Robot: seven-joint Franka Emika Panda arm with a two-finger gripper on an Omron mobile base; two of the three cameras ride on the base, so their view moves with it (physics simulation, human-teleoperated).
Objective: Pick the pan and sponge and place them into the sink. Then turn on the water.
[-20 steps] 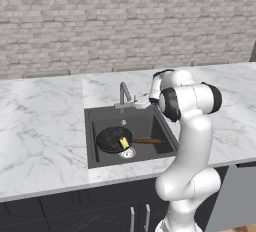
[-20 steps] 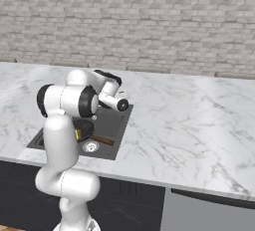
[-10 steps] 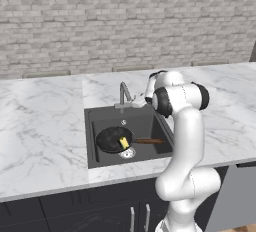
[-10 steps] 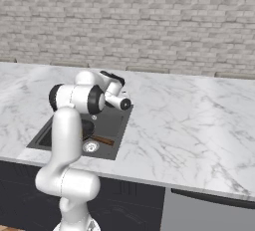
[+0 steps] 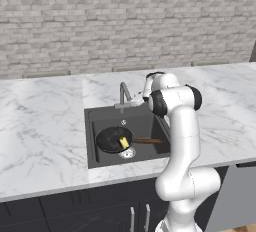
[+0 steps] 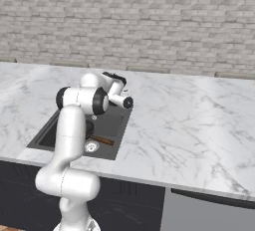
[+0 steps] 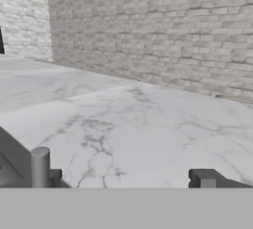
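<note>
The black pan (image 5: 113, 138) lies in the dark sink (image 5: 93, 126), its wooden handle (image 5: 148, 141) pointing right. The yellow sponge (image 5: 123, 142) rests in the pan. In the right base view my arm hides most of the pan; the handle (image 6: 102, 140) and the drain (image 6: 91, 147) show in the sink (image 6: 117, 122). The grey faucet (image 5: 123, 94) stands at the sink's back rim, and no water runs from it. My hand (image 5: 149, 82) hovers just right of the faucet. My gripper (image 7: 129, 181) is open and empty, with a grey faucet post (image 7: 39, 167) by its left fingertip.
White marble counter (image 5: 40, 126) runs on both sides of the sink, with more counter (image 6: 189, 125) to the right. A grey brick wall (image 5: 125, 21) closes the back. Dark cabinet fronts (image 5: 100, 211) run below the counter edge.
The arm's elbow has swung in toward the sink, and the hand has edged left, closer to the faucet. The jaws stay open. Pan and sponge have not moved.
</note>
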